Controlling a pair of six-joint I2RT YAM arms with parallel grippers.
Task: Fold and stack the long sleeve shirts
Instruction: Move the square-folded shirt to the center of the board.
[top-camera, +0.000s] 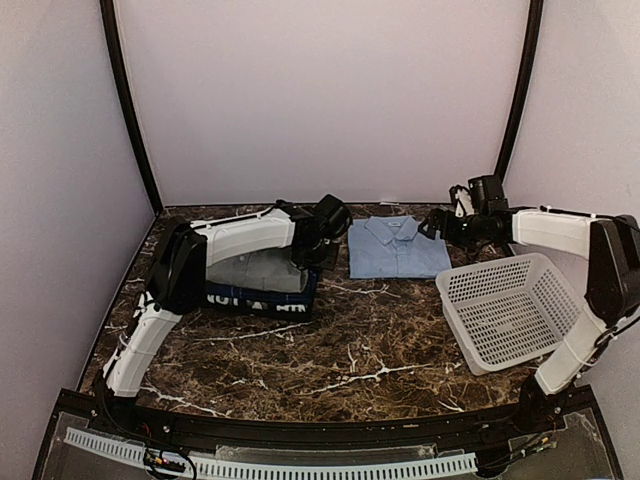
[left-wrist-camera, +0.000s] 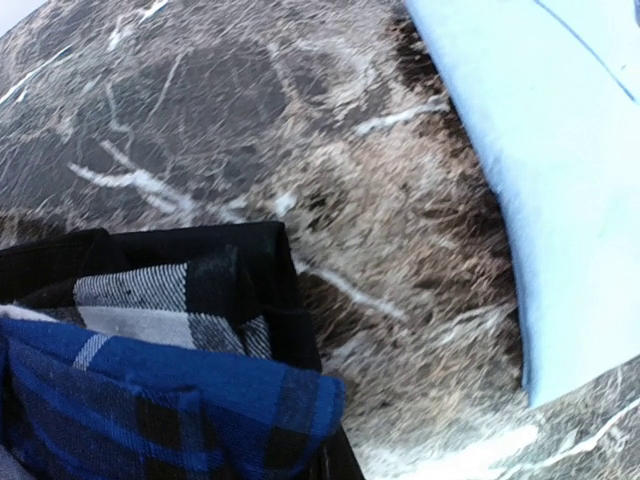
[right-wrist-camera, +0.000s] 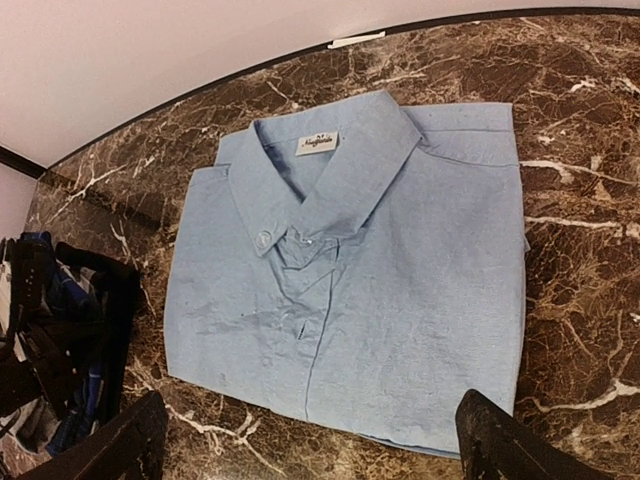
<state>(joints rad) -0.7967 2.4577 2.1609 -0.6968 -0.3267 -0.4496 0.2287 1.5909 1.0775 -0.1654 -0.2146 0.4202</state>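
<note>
A light blue collared shirt (top-camera: 395, 250) lies folded flat at the back middle of the table, buttons up (right-wrist-camera: 360, 280). My right gripper (top-camera: 440, 225) hovers at its right edge, open, the fingertips (right-wrist-camera: 500, 440) standing wide over the shirt's near hem with nothing between them. To the left, a grey shirt (top-camera: 262, 268) rests on a dark navy one with white lettering (top-camera: 255, 298). My left gripper (top-camera: 322, 235) is over that stack's right end, shut. Its fingers do not show in the left wrist view, which holds blue plaid cloth (left-wrist-camera: 150, 400) and the light blue shirt's edge (left-wrist-camera: 570, 180).
A white lattice basket (top-camera: 510, 310) stands at the right, close under the right arm. Black cloth (left-wrist-camera: 250, 260) borders the plaid at the stack's edge. Bare marble table (top-camera: 350, 350) lies between the stack and the light blue shirt and across the front.
</note>
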